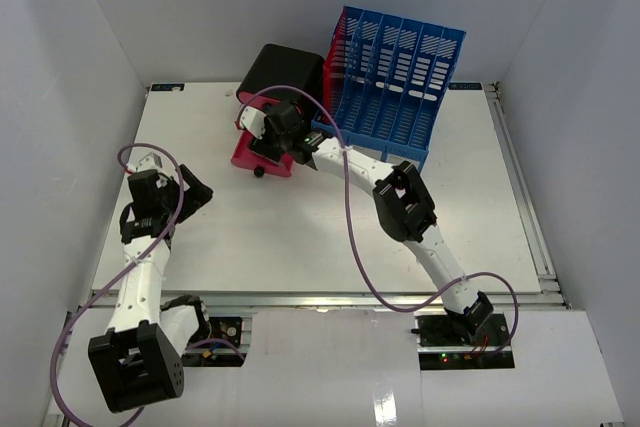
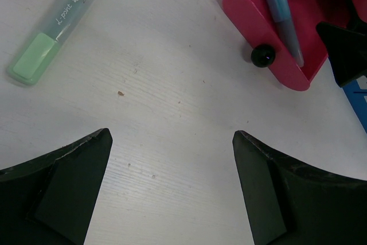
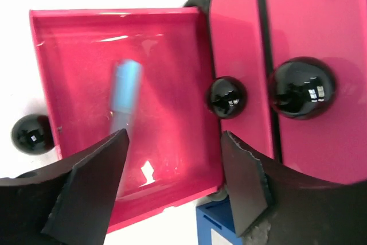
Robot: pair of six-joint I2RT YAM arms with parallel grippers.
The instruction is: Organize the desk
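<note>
The white desk (image 1: 300, 237) holds a black drawer unit (image 1: 285, 72) at the back. Its pink drawer (image 1: 250, 155) is pulled out, with a black knob (image 2: 263, 55) on its front. A blue pen (image 3: 126, 98), blurred, lies inside the drawer; it also shows in the left wrist view (image 2: 285, 24). My right gripper (image 3: 172, 153) is open and empty just above the drawer, seen from the top (image 1: 275, 137). A green highlighter (image 2: 51, 30) lies on the desk. My left gripper (image 2: 172, 142) is open and empty over bare desk, near the left side (image 1: 190, 192).
A blue file organizer (image 1: 395, 77) stands at the back right, beside the drawer unit. Two shut pink drawers with black knobs (image 3: 301, 87) show in the right wrist view. Metal rails (image 1: 525, 207) edge the desk, and grey walls surround it.
</note>
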